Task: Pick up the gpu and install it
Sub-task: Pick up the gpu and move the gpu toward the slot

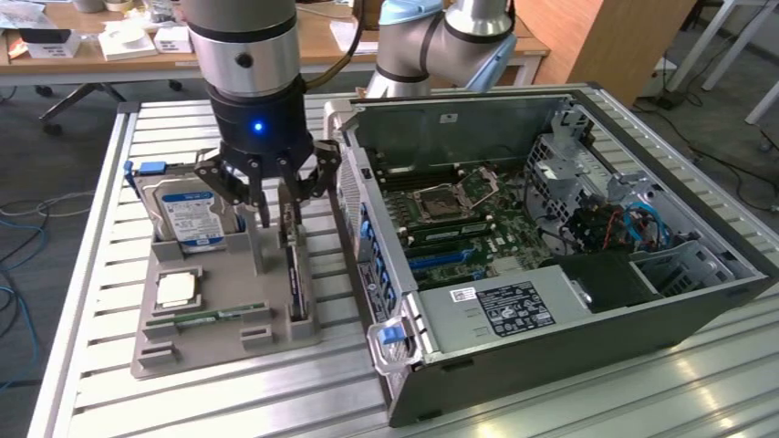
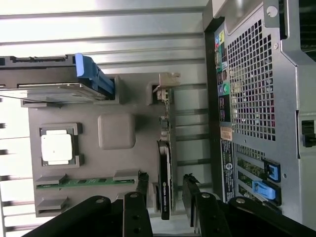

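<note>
Arm's tool [image 1: 277, 212] spread apart, straddling gpu [image 1: 296, 278], not clamped. Gpu stands on edge in grey tray [image 1: 207, 342], exterior view's left-centre, next to open PC case [image 1: 548, 365].

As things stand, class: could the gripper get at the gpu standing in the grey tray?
Probably yes. The gripper hangs right above the gpu with its jaws open to either side of the card's upper edge, and nothing lies between them.
</note>
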Controlling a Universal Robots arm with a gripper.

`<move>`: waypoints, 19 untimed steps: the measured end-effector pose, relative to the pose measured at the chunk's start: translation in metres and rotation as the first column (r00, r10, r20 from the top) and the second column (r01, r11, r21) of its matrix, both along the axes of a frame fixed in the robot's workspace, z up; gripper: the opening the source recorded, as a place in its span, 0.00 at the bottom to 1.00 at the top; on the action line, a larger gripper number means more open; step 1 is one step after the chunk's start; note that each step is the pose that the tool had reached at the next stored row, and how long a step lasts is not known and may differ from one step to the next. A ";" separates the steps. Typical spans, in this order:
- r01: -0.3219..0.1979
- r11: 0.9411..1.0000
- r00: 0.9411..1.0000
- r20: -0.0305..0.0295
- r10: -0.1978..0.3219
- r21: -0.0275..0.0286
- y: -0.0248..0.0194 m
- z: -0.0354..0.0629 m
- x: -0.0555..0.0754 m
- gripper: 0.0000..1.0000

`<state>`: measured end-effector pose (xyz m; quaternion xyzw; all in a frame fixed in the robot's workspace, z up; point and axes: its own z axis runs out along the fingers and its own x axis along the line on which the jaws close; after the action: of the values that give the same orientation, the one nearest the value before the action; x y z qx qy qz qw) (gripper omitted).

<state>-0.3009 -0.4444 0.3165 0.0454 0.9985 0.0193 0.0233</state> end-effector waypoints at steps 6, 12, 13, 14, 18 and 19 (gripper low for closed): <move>0.000 1.000 1.000 0.000 0.000 0.000 0.0000 -0.0069 0.001 0.41; 0.000 1.000 1.000 0.000 0.000 0.000 0.0000 -0.0155 0.001 0.41; 0.000 1.000 1.000 0.000 0.000 0.000 0.0000 -0.0173 0.001 0.41; 0.000 1.000 1.000 0.000 0.000 0.000 0.0000 -0.0191 0.001 0.41; 0.000 1.000 1.000 0.000 0.000 0.000 0.0000 -0.0259 0.002 0.41; 0.000 1.000 1.000 0.000 0.000 0.000 0.0000 -0.0272 0.002 0.41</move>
<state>-0.2993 -0.4444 0.2892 0.0454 0.9985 0.0192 0.0232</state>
